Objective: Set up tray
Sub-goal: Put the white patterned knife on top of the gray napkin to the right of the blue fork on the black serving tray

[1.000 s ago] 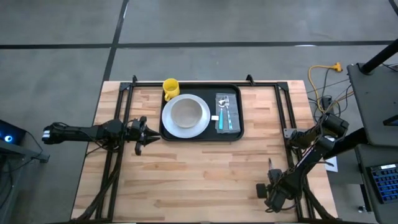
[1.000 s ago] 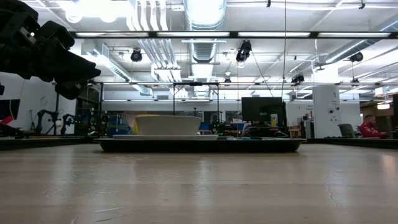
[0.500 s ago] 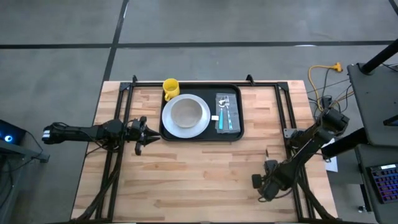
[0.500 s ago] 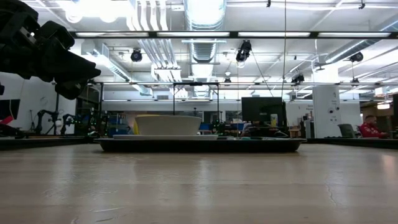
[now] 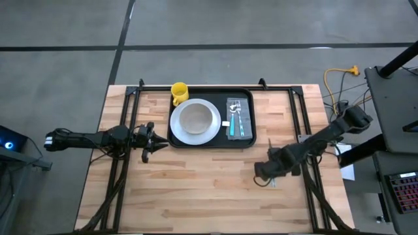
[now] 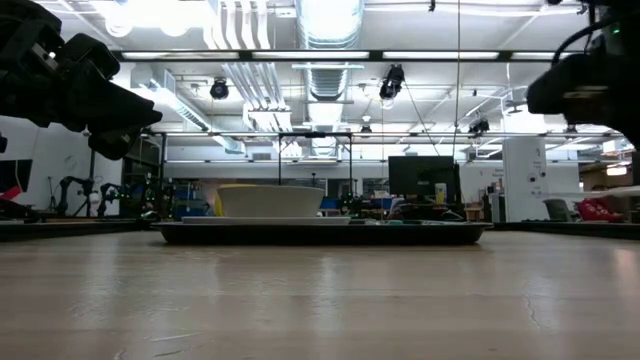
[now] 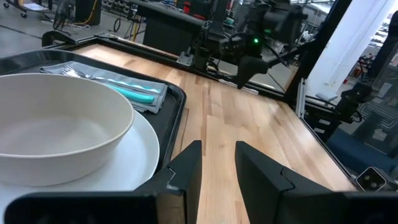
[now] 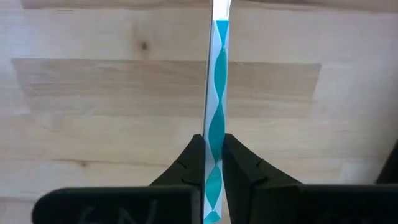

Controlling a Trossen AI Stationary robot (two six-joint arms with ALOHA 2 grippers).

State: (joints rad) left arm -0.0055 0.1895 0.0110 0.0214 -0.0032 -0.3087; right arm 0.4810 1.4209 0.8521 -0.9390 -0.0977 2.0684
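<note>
My right gripper (image 5: 264, 172) jaws clamp a teal-handled utensil (image 8: 215, 118) over the bare desk (image 5: 209, 189); the tray (image 5: 244, 141) lies up-left. My left gripper's (image 5: 151, 140) jaws stand apart beside it.

The table (image 5: 215, 189) is made of pale wood strips. A black tray (image 5: 247, 141) lies flat on it, near the far edge and about in the middle. A yellow cup (image 5: 179, 92) sits by the tray's far left corner; whether it stands on the wood or on the tray is hard to tell. Black metal frame rails (image 5: 130, 111) run along the left, right and far edges.
</note>
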